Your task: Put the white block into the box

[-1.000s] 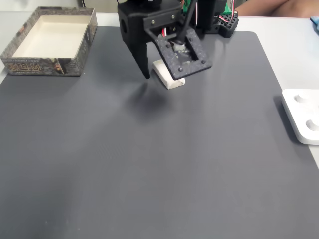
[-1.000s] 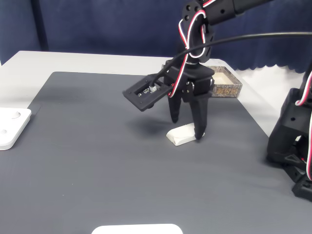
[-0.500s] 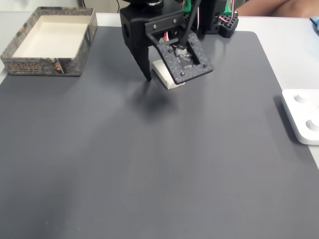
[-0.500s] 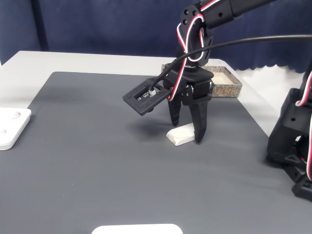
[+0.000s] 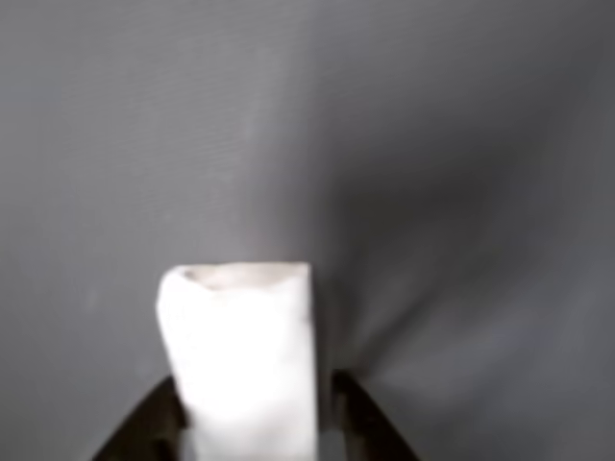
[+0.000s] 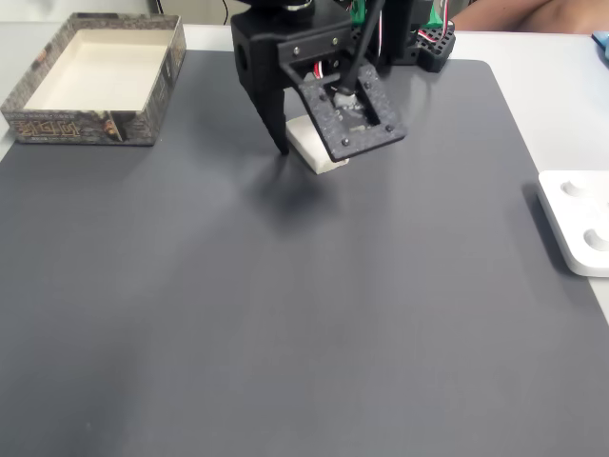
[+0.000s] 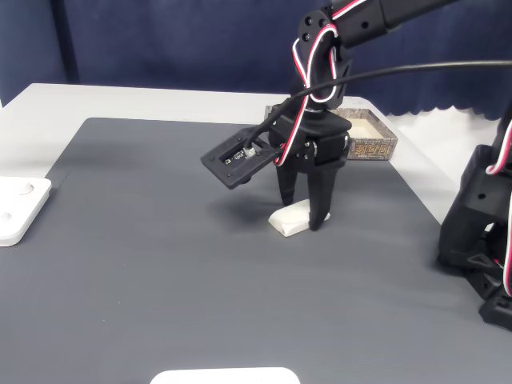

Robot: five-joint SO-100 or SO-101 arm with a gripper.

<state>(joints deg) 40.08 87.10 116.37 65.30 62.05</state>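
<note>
Grasp step: gripper closing on the white block at frame centre, next needing a lift toward the box, upper left.

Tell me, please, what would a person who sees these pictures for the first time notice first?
First, the black gripper, pointing down at the middle of the dark grey mat, with the white block between its fingers, low at the mat. Next, the box with its cream inside, at the mat's far left corner in a fixed view, and the white device with round dents at the right edge.
</note>
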